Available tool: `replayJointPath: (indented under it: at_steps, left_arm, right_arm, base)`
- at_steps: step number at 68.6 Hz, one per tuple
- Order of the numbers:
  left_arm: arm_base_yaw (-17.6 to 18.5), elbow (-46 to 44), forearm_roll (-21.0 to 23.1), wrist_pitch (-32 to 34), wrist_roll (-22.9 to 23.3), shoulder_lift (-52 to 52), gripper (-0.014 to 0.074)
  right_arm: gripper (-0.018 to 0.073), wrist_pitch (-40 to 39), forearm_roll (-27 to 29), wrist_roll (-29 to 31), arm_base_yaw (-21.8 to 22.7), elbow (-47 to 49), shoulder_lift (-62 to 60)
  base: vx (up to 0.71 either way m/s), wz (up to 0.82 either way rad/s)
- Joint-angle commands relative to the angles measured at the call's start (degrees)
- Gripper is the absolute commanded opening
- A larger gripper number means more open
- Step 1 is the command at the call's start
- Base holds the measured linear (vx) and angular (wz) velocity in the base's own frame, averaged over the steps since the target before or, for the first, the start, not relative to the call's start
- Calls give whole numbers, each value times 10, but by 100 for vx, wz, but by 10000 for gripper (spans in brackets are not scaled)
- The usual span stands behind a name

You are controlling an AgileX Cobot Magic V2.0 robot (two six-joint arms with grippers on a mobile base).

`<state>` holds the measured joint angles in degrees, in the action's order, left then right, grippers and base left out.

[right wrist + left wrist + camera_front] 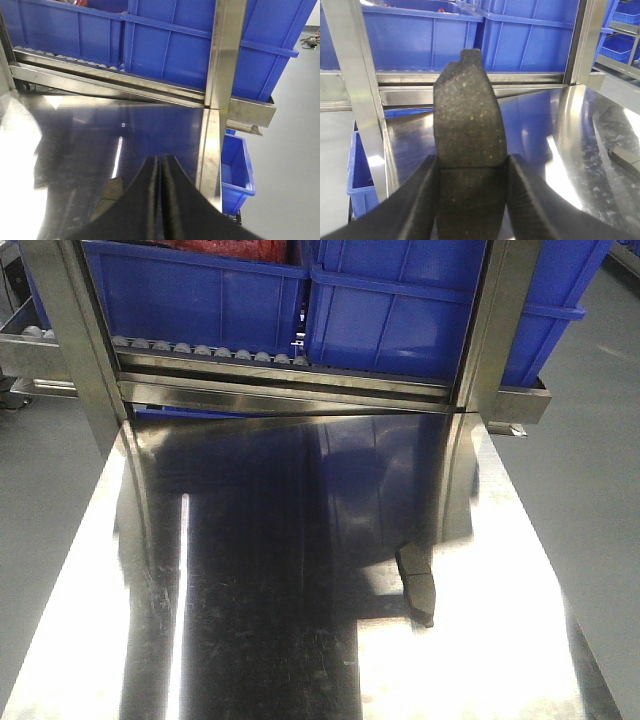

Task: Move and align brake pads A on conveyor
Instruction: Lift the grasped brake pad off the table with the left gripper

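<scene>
The left claw [472,160] pinches a brake pad [467,110] between its fingers; the right claw [160,160], closed and empty, has another pad [112,192] just to its left.

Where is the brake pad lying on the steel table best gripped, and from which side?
Probably at its middle, across the narrow width, coming from above. The brake pad lies flat on the steel table, long and narrow, so its two long edges are what fingers can close on.
</scene>
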<state>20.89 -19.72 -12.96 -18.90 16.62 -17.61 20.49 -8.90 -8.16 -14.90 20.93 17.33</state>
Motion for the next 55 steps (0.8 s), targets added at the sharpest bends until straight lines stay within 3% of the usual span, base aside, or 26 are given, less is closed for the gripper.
replayJointPath:
  at_steps: [1,40,46,55]
  left_arm:
    - [3,-17,-5,59,-1,-3,115]
    - [3,-17,-5,58,-1,-3,115]
    - [3,-17,-5,58,-1,-3,115]
    - [3,-17,-5,58,-1,-3,115]
  right_arm:
    - [-9,-41,-7,3,1,14,6]
    - [6,-44,-7,3,1,13,6]
    - [65,-46,-7,3,1,13,6]
    - [286,-52,-7,3,1,13,6]
  base:
    - [0,0]
    - [0,0]
    - [0,0]
    - [0,0]
